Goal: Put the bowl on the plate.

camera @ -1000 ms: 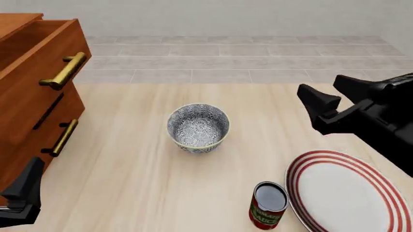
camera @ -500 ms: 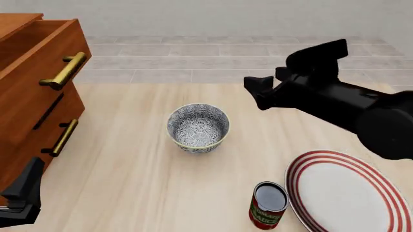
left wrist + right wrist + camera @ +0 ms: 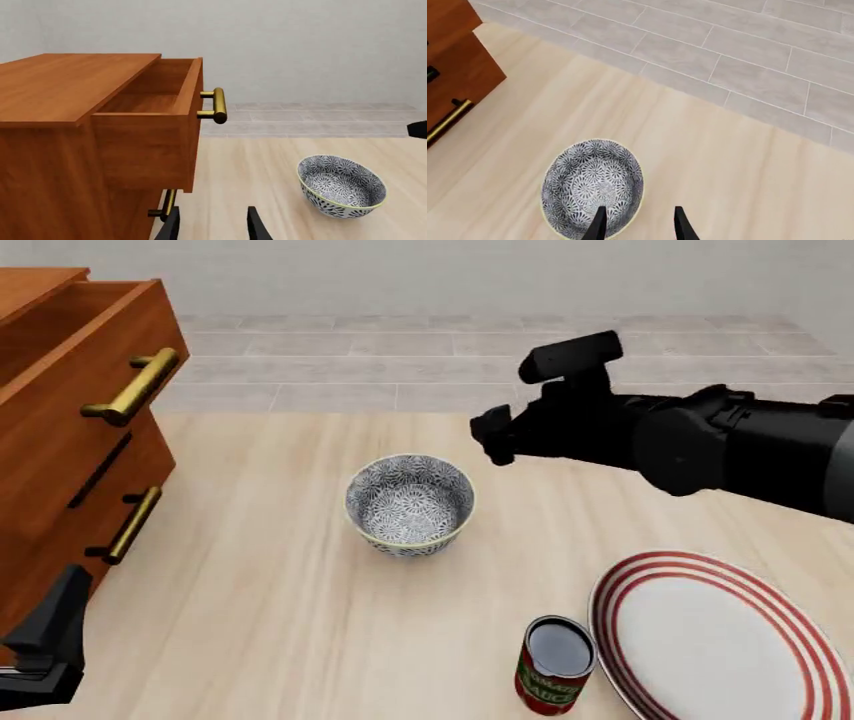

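The bowl point(image 3: 410, 504), patterned blue-grey and white with a pale rim, stands upright near the table's middle; it also shows in the wrist views point(image 3: 341, 185) point(image 3: 592, 188). The red-ringed white plate point(image 3: 721, 640) lies at the front right, empty. My right gripper point(image 3: 489, 438) hovers just right of and behind the bowl, open, with nothing held; in its wrist view point(image 3: 637, 226) one finger point(image 3: 598, 224) sits over the bowl's near rim and the other over bare table. My left gripper point(image 3: 51, 638) rests low at the front left, open point(image 3: 212, 227) and far from the bowl.
A wooden drawer cabinet point(image 3: 80, 430) with brass handles point(image 3: 134, 386) stands at the left, its top drawer point(image 3: 150, 120) pulled open. A red-labelled tin can point(image 3: 553, 665) stands just left of the plate. Beyond the table's far edge lies a tiled floor.
My right arm has swung left from the table's right side to just beside the bowl. The left arm, bowl, can and plate have not moved.
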